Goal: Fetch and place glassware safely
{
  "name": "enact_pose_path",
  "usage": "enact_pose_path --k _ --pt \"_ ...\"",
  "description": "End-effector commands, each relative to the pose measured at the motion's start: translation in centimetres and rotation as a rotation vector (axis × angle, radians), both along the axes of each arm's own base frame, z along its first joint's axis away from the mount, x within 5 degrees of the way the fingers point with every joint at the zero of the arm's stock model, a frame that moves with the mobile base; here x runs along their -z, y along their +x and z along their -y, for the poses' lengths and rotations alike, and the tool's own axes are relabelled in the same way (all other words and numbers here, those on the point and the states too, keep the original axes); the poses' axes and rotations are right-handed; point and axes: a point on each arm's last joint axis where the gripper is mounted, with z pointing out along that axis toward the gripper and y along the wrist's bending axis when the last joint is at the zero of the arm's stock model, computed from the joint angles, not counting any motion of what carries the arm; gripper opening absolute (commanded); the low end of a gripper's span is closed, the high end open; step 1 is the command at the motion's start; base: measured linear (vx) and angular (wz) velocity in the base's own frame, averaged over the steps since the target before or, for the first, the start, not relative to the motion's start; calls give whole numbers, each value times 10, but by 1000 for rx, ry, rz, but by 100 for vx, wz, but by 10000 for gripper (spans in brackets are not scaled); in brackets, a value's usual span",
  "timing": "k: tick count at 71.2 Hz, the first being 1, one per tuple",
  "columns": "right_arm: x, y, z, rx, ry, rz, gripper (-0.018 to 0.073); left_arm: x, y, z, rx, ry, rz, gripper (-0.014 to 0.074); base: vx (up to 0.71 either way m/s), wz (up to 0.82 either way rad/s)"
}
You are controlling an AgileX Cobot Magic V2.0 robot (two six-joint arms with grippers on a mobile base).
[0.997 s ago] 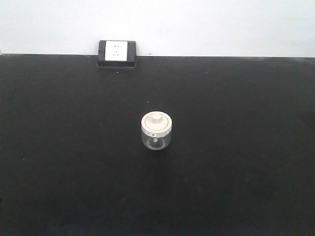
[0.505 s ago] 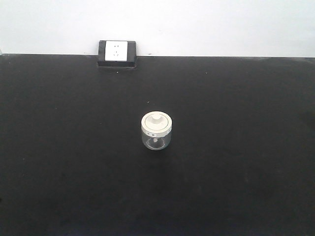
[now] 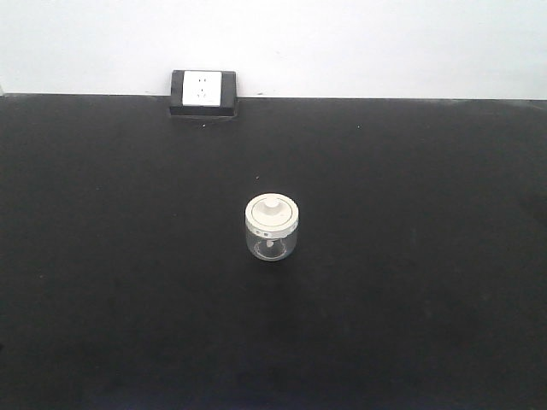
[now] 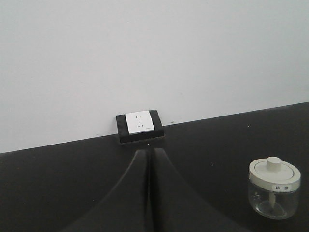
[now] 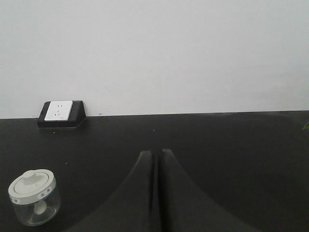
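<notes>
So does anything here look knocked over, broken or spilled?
Nothing stands out. The small glass jar stands upright on the black table, its cream lid seated flat, with no spill around it. Both grippers are shut and away from it.

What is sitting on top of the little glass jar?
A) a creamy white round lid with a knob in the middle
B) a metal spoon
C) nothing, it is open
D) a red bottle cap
A: the glass jar stands upright on the black table, and it wears a creamy white round lid with a small knob at its centre.
</notes>
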Motion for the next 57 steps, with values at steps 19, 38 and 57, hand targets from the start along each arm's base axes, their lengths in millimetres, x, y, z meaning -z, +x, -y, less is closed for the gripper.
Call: enact_pose_path --k 19,38,57 --pt "-11 -1 -2 -22 -18 58 -3 -12 1 0 1 -37 49 1 0 0" --pt "-11 -1 -2 -22 -18 58 -3 -13 -3 -11 -126 34 72 1 0 0" --pt "-11 -1 -2 -22 -18 58 -3 -11 -25 -17 -200 76 38 1 0 0"
